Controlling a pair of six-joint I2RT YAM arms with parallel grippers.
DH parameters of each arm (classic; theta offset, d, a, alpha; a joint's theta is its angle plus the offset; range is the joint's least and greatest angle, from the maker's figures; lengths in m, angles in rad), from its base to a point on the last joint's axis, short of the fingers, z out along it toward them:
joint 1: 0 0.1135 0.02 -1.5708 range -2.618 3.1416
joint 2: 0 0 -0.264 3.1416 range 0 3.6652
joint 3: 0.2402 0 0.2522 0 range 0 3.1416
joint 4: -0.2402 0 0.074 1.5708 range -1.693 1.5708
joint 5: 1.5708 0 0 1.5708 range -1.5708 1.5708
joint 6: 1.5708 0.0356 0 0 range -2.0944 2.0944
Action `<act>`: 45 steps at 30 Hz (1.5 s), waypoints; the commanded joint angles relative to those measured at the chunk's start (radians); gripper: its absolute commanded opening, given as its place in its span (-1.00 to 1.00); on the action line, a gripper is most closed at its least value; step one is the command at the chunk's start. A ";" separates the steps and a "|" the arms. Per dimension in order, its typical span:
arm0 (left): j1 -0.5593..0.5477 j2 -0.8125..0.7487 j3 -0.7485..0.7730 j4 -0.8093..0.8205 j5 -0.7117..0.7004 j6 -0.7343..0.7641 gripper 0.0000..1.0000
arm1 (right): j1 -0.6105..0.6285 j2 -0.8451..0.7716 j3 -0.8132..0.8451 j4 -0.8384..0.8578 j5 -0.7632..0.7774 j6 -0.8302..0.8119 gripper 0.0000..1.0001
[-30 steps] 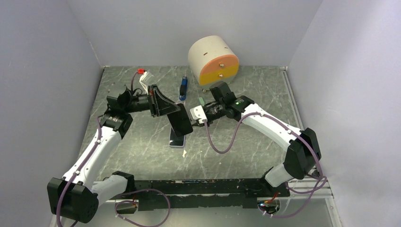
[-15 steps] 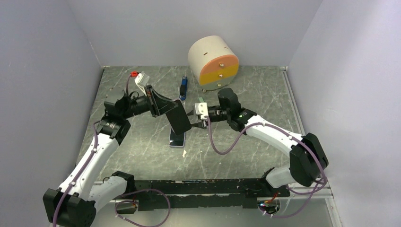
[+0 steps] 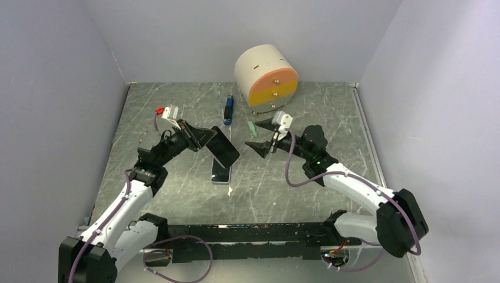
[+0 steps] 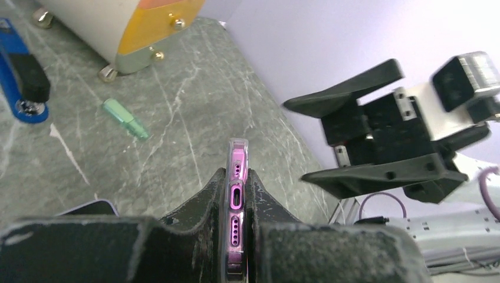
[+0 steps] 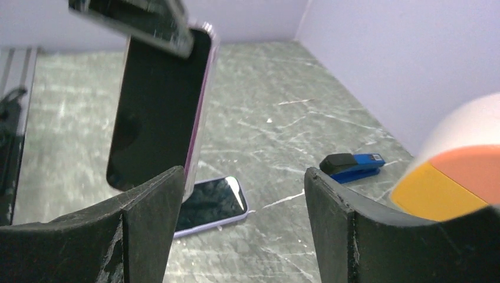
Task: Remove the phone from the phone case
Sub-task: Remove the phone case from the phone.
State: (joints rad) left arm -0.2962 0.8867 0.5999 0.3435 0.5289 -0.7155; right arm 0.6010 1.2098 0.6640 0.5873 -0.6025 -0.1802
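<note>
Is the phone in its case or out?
In: the left tool holds the phone in its case, above another phone on the table.

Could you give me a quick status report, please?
Left gripper shut on case, in the air. Right gripper open, apart from it. Phone still in case, another phone flat on table below. Nothing blocking.

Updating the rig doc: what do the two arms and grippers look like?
The left arm and right arm: white shells, black joints, loose purple cables. The left gripper and right gripper: matte black, scuffed, wedge-shaped fingers. A green light glows on the right arm.
</note>
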 commanded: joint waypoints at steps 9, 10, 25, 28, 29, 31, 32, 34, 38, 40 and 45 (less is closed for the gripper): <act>0.003 -0.046 -0.112 0.367 -0.219 -0.204 -0.95 | -0.026 -0.060 -0.132 0.314 0.117 0.735 0.53; 0.002 -0.043 -0.123 0.386 -0.222 -0.218 -0.95 | -0.026 -0.047 -0.146 0.344 0.122 0.802 0.52; 0.002 -0.017 -0.166 0.551 -0.243 -0.331 -0.95 | 0.028 0.168 -0.162 0.663 0.082 1.172 0.26; 0.002 -0.006 -0.161 0.560 -0.240 -0.344 -0.95 | 0.033 0.178 -0.140 0.656 0.067 1.176 0.20; 0.002 -0.003 -0.158 0.567 -0.238 -0.347 -0.95 | 0.039 0.181 -0.136 0.665 0.067 1.177 0.19; 0.002 0.009 -0.151 0.577 -0.223 -0.353 -0.95 | 0.042 0.188 -0.130 0.678 0.066 1.179 0.15; 0.002 0.013 -0.149 0.582 -0.219 -0.358 -0.95 | 0.044 0.192 -0.123 0.677 0.063 1.179 0.15; 0.002 0.024 -0.153 0.607 -0.213 -0.374 -0.95 | 0.045 0.203 -0.112 0.683 0.058 1.179 0.12; 0.002 0.040 -0.158 0.641 -0.206 -0.396 -0.95 | 0.047 0.226 -0.103 0.708 0.060 1.187 0.10; 0.002 0.043 -0.157 0.649 -0.201 -0.399 -0.95 | 0.046 0.231 -0.103 0.723 0.061 1.185 0.09; 0.002 0.044 -0.154 0.654 -0.196 -0.402 -0.95 | 0.047 0.234 -0.107 0.710 0.084 1.175 0.09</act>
State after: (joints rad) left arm -0.2905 0.9401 0.4236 0.8787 0.3084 -1.0756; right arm 0.6430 1.4433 0.5224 1.2213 -0.5323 0.9958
